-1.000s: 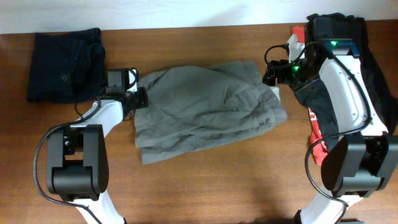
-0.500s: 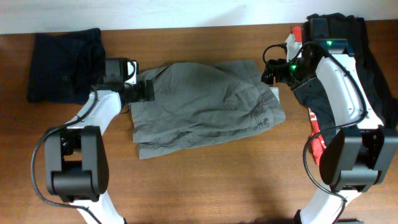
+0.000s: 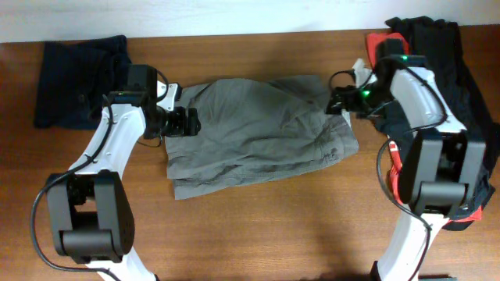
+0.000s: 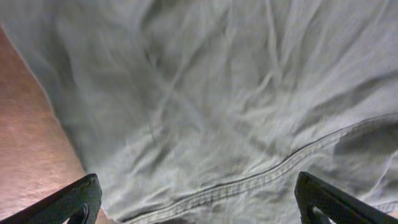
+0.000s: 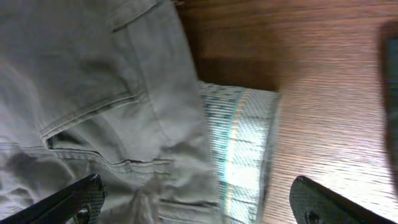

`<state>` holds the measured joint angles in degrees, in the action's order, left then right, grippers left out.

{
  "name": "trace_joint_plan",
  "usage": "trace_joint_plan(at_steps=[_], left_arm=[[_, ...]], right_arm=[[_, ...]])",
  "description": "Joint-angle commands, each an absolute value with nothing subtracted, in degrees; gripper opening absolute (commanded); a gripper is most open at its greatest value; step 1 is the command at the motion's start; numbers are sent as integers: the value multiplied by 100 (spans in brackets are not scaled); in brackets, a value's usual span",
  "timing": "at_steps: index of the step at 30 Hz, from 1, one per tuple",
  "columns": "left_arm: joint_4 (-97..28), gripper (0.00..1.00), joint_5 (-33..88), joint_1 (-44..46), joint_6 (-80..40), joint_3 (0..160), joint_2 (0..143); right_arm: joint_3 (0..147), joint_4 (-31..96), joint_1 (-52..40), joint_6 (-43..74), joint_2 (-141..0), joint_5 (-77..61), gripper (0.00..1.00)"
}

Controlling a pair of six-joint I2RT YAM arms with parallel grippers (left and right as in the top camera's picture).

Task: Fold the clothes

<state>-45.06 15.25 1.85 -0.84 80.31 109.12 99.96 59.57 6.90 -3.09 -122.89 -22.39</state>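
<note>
Lying crumpled on the table (image 3: 258, 234): grey garment (image 3: 258, 133) | left fingers (image 4: 73, 198) spread apart over its left edge | right fingers (image 5: 78, 198) apart at its right end (patterned inner band (image 5: 239, 143) showing)

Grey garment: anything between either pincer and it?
Nothing visible. The left pincer sits open over the grey garment at its left edge, the right pincer open over its right edge. Both wrist views show only fabric and table ahead.
</note>
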Motion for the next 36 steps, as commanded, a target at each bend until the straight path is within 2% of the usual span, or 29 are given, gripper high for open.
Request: trace_joint_plan(at_steps=[1, 13, 23, 27, 30, 34, 36], left_arm=[[-4543, 99, 1540, 169, 95, 7791, 10897], [-4547, 99, 1387, 169, 93, 7231, 10908], [-4460, 98, 1374, 169, 93, 6702, 10908], [-4252, 98, 1374, 169, 91, 6390, 10908], [-4125, 97, 1374, 169, 86, 6243, 10908], [-4097, 96, 1374, 169, 86, 6217, 10908], [-4091, 95, 1374, 169, 89, 6217, 10908]], right_arm=[[10055, 5948, 1044, -429, -12359, -2947, 99], [10051, 5887, 1203, -576, -13054, -4130, 99], [10049, 5629, 1203, -556, -13402, -4230, 99], [10047, 5540, 1192, -558, -13697, -4737, 100], [10040, 5516, 1149, -561, -13924, -5009, 93], [10040, 5522, 1041, -580, -14097, -5127, 78], [10040, 5516, 961, -582, -14105, -5124, 68]])
